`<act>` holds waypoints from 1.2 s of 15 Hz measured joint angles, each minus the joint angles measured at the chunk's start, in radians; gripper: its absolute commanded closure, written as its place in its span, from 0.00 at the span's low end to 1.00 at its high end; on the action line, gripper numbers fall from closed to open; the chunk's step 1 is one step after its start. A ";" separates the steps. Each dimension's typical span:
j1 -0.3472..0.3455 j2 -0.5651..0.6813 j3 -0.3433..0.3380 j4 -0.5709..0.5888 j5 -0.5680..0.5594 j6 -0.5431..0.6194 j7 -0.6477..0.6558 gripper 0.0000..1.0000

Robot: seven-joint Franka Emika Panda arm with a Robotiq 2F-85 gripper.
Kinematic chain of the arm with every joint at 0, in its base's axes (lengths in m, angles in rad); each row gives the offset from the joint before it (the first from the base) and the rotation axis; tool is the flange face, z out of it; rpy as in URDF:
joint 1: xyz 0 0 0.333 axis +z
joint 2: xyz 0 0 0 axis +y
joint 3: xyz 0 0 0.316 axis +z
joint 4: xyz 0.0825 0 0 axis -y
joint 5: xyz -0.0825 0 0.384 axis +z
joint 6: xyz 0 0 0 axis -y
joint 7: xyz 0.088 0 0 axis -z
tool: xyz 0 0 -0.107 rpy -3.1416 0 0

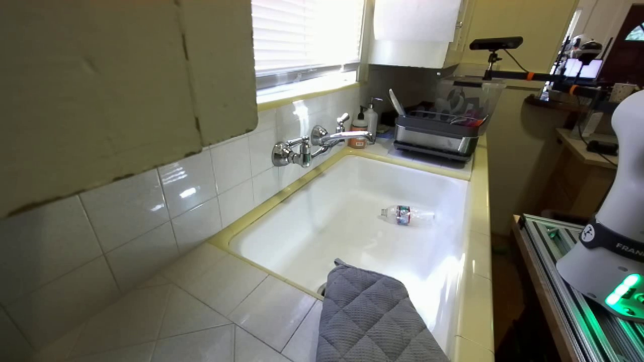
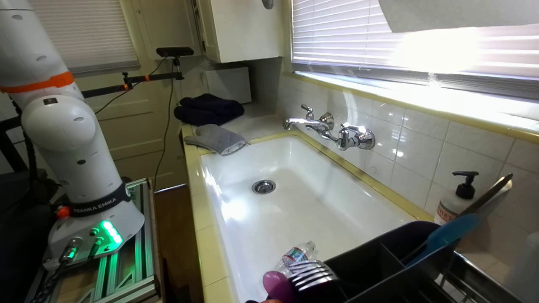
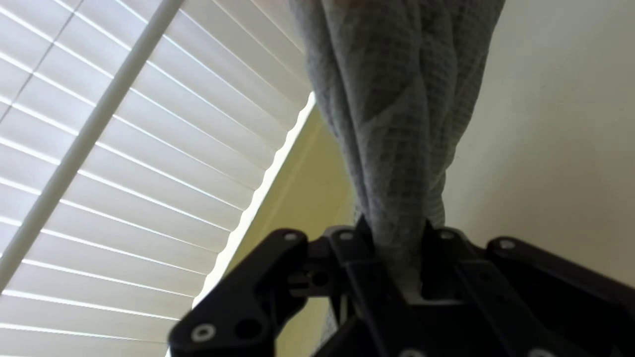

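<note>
The gray cloth (image 3: 397,124) I hold has a fine grid texture and is bunched into long folds. It is narrowest where my tool (image 3: 399,240) pinches it, widening toward the top of the wrist view

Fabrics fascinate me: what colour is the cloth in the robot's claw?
The cloth is grey with a fine grid pattern, clearest in the wrist view.

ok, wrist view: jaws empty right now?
No, a gathered gray cloth-like sheet is pinched between the jaws, its folds bunching where they close on it.
</note>
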 measured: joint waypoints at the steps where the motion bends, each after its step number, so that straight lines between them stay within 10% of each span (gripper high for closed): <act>1: 0.000 -0.001 0.000 0.001 0.000 -0.005 0.001 0.96; 18: 0.001 -0.008 0.004 0.029 0.000 -0.069 0.007 0.96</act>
